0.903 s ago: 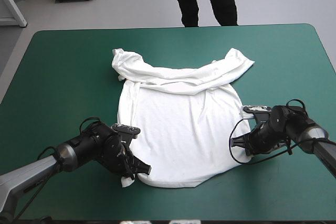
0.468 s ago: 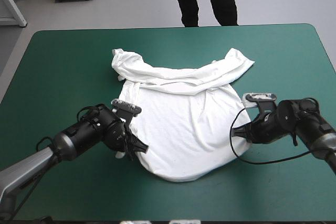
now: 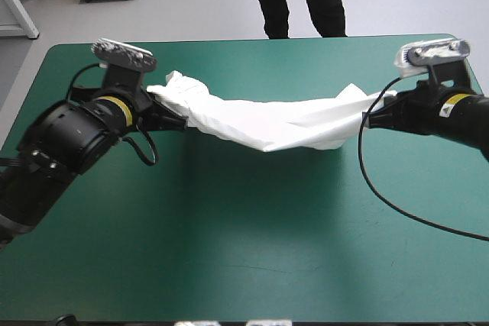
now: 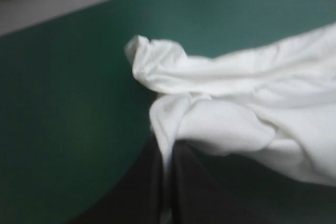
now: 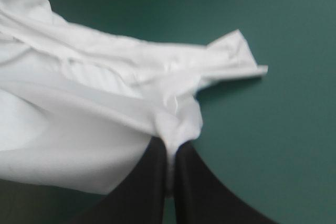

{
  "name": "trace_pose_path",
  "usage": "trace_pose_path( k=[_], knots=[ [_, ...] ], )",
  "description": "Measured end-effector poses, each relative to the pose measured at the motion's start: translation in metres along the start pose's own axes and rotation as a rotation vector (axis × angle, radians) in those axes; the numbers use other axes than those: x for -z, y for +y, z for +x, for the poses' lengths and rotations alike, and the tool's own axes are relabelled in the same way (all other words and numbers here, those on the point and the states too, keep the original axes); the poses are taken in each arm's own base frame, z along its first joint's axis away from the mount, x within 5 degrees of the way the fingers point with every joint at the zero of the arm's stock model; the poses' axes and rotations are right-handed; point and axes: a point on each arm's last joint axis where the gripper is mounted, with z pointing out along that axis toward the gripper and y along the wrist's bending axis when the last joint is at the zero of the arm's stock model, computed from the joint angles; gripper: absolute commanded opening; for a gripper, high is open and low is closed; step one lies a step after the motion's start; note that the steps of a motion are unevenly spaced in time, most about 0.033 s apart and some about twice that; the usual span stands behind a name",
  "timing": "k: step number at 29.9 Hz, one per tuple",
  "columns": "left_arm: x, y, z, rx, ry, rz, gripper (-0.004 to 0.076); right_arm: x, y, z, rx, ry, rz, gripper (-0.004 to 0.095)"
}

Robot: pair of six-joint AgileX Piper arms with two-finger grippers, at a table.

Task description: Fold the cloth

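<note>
The white T-shirt [image 3: 267,121] hangs stretched between both arms over the far half of the teal-green table, sagging in the middle, its sleeves at each end. My left gripper [image 3: 177,120] is shut on the T-shirt's left end; in the left wrist view its black fingers [image 4: 152,182] pinch a fold of the T-shirt [image 4: 226,114], a sleeve lying ahead of them. My right gripper [image 3: 368,118] is shut on the T-shirt's right end; in the right wrist view the gripper [image 5: 169,174] clamps a bunched corner of the T-shirt [image 5: 79,124], with a sleeve spreading beyond.
The teal-green table cover [image 3: 252,242] lies bare on the near half. The far edge of the table [image 3: 252,40] runs just behind the lifted T-shirt.
Both grippers have carried the T-shirt's near hem up and toward the far edge. The T-shirt, earlier spread flat, now hangs as a doubled band between them.
</note>
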Motion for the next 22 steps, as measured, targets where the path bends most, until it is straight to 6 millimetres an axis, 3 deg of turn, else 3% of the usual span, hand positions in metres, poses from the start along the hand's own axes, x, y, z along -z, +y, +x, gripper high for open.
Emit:
trace_pose_path(
  k=[4,10,22],
  knots=[
    [0.036,0.016,-0.031,0.04,-0.168,-0.011,-0.0009,0.042,0.004,-0.029,0.056,-0.169,-0.005,-0.0017],
    [0.088,0.035,-0.064,0.067,-0.427,0.016,-0.0009,0.096,0.009,-0.054,0.115,-0.37,0.002,-0.0017],
    [0.174,0.063,-0.098,0.098,-0.912,0.047,-0.0009,0.178,0.018,-0.082,0.22,-0.827,0.015,-0.0016]
  ],
)
